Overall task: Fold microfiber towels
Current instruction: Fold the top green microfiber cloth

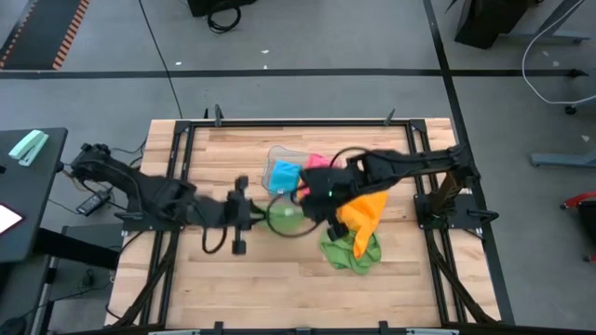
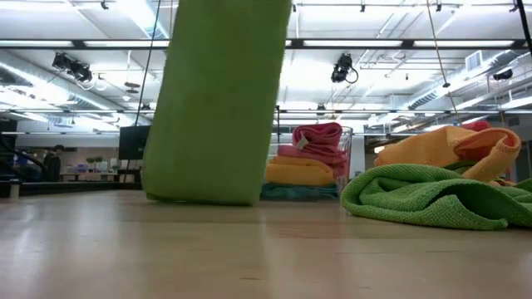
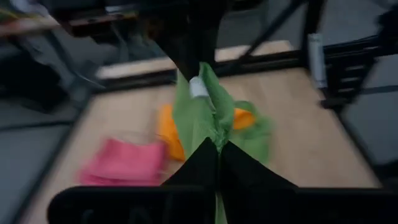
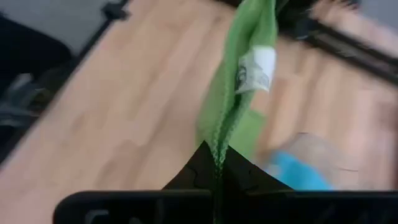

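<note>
A green microfiber towel (image 1: 287,216) is held up between my two grippers over the middle of the table. In the low view it hangs as a broad green sheet (image 2: 218,100) reaching down to the table top. My left gripper (image 1: 259,212) is shut on its left end and my right gripper (image 1: 312,197) on its right end. A white tag (image 4: 258,68) sits on the stretch between them. A second green towel (image 1: 352,249) lies crumpled on the table with an orange one (image 1: 363,212) partly on it. My left gripper pinches an upper edge of the green towel (image 3: 216,134) between its two shut fingers, coming nearly level from the table's left. The cloth runs away from the fingertips toward the other gripper and hangs below. How many layers are in the pinch cannot be told. My right gripper pinches the green towel's edge (image 4: 219,140) between its shut fingers, slanting down from the table's right. The edge rises from the fingertips as a narrow gathered band past the white tag. The rest hangs below, clear of the arm.
A clear tray (image 1: 279,154) at the far middle holds folded blue (image 1: 283,174) and pink (image 1: 317,161) towels; the low view shows it as a stack (image 2: 306,162) behind the hanging cloth. Bare wood lies along the near edge (image 1: 233,288) and at the left.
</note>
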### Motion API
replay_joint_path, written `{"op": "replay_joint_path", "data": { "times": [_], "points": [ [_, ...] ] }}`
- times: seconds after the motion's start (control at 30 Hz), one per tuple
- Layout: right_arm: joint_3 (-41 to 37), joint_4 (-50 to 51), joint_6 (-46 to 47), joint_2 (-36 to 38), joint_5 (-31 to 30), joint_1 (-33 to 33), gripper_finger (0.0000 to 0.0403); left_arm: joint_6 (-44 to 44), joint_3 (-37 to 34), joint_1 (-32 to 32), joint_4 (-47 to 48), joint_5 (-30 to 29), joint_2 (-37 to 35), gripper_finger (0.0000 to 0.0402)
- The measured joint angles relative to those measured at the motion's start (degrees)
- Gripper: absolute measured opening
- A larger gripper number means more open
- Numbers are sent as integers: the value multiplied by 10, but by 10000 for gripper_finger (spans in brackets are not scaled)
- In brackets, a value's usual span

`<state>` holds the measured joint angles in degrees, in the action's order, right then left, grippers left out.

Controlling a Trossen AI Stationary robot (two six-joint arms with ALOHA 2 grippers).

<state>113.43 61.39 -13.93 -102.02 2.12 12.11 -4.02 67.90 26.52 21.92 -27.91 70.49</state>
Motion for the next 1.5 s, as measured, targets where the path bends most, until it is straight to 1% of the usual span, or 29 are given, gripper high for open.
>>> {"op": "replay_joint_path", "data": {
  "times": [0.1,0.2,0.33,0.4,0.47,0.57,0.63,0.73,0.8,0.93,1.03,1.23,1.37,1.5],
  "points": [
    [-40,-23,22,0,3,30,9,-60,0,33,14,8,33,30],
    [-93,-64,23,-1,3,56,9,-103,0,61,15,8,79,20],
    [-159,-122,41,-1,13,73,9,-166,0,84,9,7,132,8],
    [-190,-153,50,-1,15,79,9,-198,0,91,7,8,152,10],
    [-220,-187,55,-1,17,84,9,-236,0,97,6,7,168,22],
    [-256,-216,78,-1,48,88,9,-281,0,110,-5,7,189,31],
    [-269,-220,95,-1,64,92,9,-293,0,120,-26,8,203,26],
    [-278,-224,109,-1,72,104,9,-299,0,133,-64,7,224,10],
    [-280,-225,111,-1,83,116,9,-299,0,139,-89,7,239,7],
    [-281,-228,129,-1,107,135,9,-299,0,143,-147,16,267,19],
    [-281,-230,141,-1,108,148,9,-298,0,143,-176,31,282,25],
    [-281,-235,165,-1,107,172,9,-269,0,146,-229,38,291,6],
    [-281,-234,165,-1,94,176,9,-254,0,149,-242,38,291,14],
    [-281,-234,159,-1,88,164,9,-252,-1,149,-238,34,298,13]
  ]
}}
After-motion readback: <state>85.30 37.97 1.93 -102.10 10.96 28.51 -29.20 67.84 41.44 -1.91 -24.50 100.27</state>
